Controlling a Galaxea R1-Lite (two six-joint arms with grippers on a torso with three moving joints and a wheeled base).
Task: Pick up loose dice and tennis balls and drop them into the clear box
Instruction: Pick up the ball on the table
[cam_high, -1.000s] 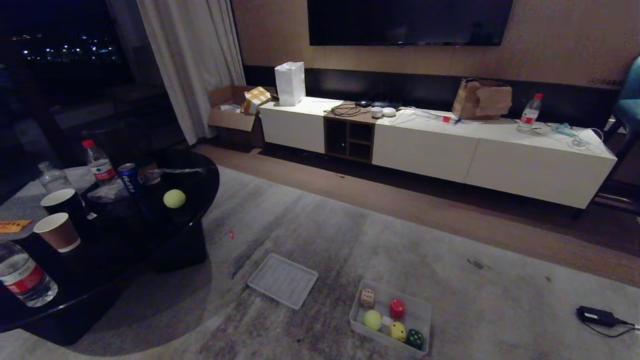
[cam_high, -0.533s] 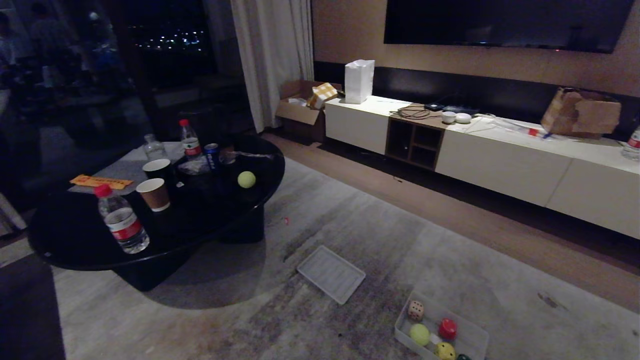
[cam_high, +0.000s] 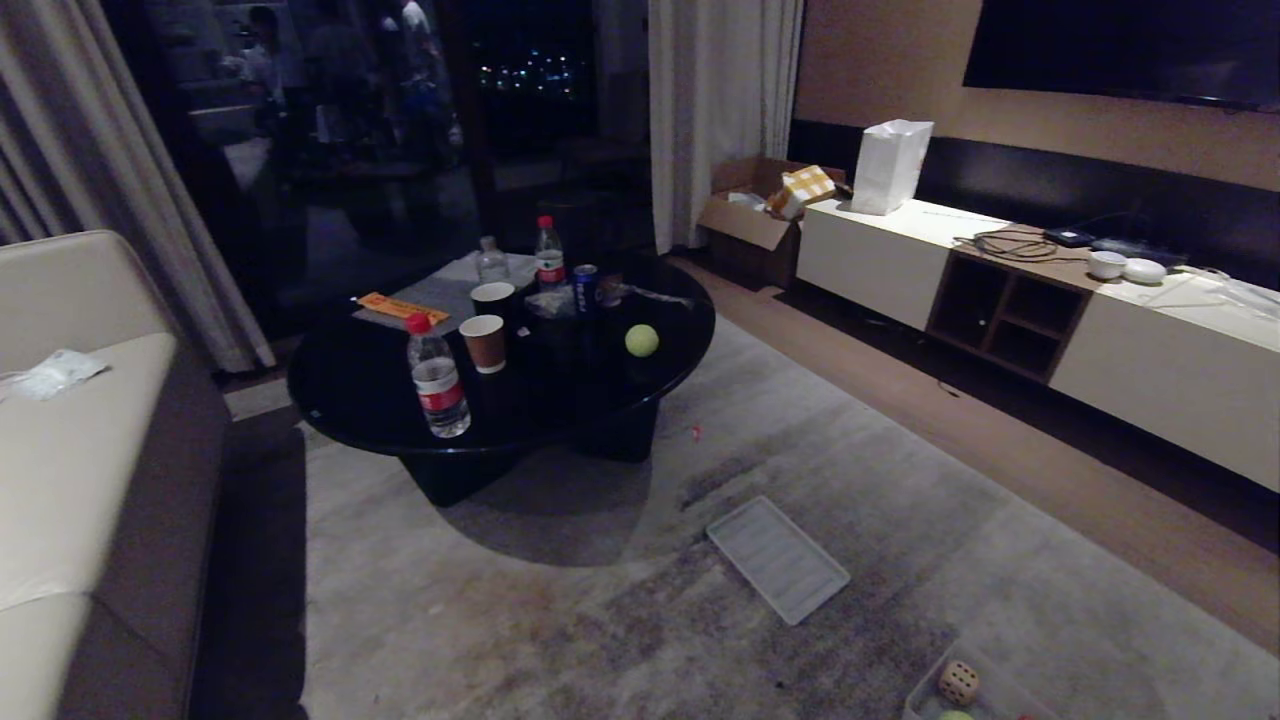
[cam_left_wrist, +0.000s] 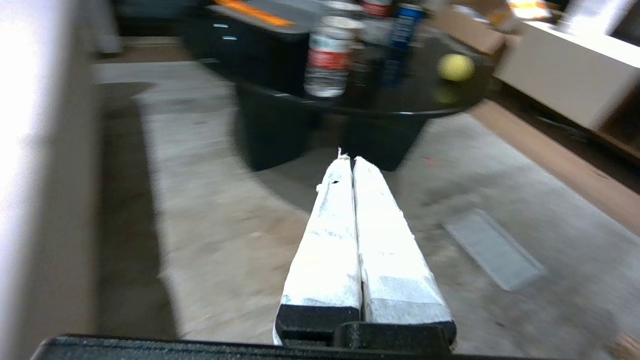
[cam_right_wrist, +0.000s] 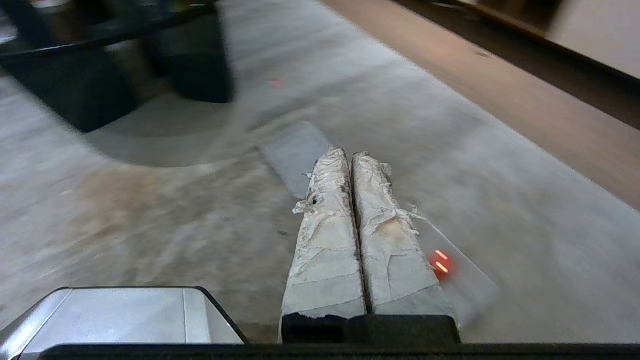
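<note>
One tennis ball (cam_high: 642, 340) sits loose on the tabletop (cam_high: 350, 400); it looks light and fuzzy, so pinch across its middle—both end effectors are closed, empty.

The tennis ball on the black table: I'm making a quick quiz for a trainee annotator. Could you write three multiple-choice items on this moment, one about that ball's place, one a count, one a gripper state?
1. Where does the loose tennis ball lie?
A. on the rug
B. on the round black table
C. on the sofa

2. How many paper cups stand on that table?
A. two
B. none
C. five

3. How do the left gripper jaws stand?
A. wide open
B. shut on a die
C. shut, holding nothing

Key: 1 B, the ball sits on the tabletop near its edge toward the TV cabinet. 2 A, a brown cup and a darker cup behind it. 3 C, the left wrist view shows the two white jaws pressed together with nothing between.
</note>
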